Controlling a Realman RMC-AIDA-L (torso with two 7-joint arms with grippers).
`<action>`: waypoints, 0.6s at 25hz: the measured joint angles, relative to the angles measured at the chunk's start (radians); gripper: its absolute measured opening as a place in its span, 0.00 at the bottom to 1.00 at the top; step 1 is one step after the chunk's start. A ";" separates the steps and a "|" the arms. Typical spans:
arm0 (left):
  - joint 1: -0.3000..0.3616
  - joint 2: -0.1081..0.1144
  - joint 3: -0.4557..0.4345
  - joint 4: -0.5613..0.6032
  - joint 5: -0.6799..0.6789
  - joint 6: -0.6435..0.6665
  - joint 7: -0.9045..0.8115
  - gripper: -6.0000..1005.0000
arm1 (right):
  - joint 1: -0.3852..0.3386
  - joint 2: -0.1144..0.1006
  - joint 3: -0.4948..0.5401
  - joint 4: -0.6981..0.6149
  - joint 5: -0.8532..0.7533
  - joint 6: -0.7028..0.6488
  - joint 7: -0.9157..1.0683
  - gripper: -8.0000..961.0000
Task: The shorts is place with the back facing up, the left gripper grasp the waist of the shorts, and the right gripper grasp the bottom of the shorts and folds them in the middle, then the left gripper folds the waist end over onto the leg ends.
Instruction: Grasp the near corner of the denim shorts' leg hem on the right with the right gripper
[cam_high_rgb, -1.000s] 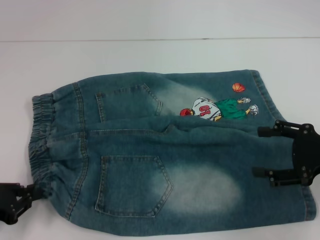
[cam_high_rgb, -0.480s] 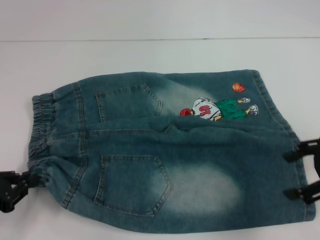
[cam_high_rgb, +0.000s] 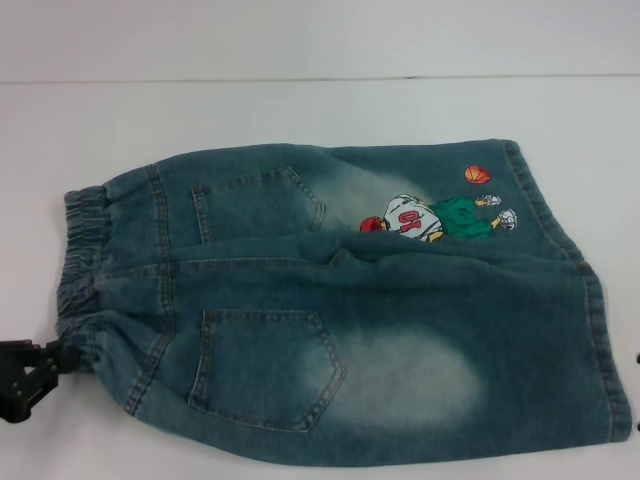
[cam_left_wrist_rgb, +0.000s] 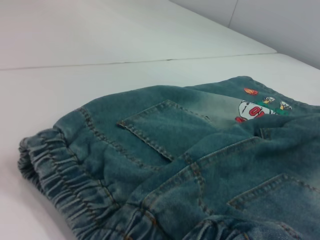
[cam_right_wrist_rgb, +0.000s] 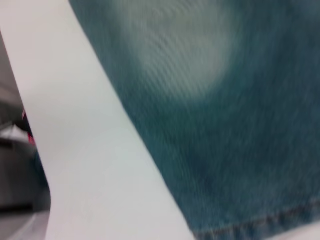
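Blue denim shorts (cam_high_rgb: 330, 300) lie flat on the white table with both back pockets facing up. The elastic waist (cam_high_rgb: 85, 270) points left and the leg hems (cam_high_rgb: 600, 330) point right. A cartoon print (cam_high_rgb: 430, 218) marks the far leg. My left gripper (cam_high_rgb: 40, 370) sits low at the near-left corner, touching the near end of the waist. The left wrist view looks along the waist (cam_left_wrist_rgb: 65, 185) and the pockets. My right gripper is outside the head view; its wrist view shows denim (cam_right_wrist_rgb: 225, 100), a hem seam (cam_right_wrist_rgb: 260, 225) and table.
The white table (cam_high_rgb: 300, 110) extends around the shorts, with a thin seam line running across it at the back. Beyond the table edge the right wrist view shows a dim floor area (cam_right_wrist_rgb: 15, 165).
The right gripper, open over the leg hems a second ago, has drawn away to the right and left the head view. The left gripper shifted slightly at the waist corner. The near waist corner shifted with it; the rest of the shorts stayed put.
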 joint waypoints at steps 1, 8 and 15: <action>-0.002 0.000 0.000 0.000 -0.001 -0.001 0.000 0.11 | 0.001 0.001 -0.028 0.004 -0.012 0.000 0.017 0.95; -0.012 0.000 0.002 -0.003 -0.001 -0.009 0.001 0.12 | -0.009 0.008 -0.170 0.037 -0.027 -0.002 0.115 0.95; -0.016 0.000 -0.001 -0.007 -0.003 -0.011 0.002 0.12 | -0.009 0.014 -0.192 0.115 -0.015 0.037 0.124 0.95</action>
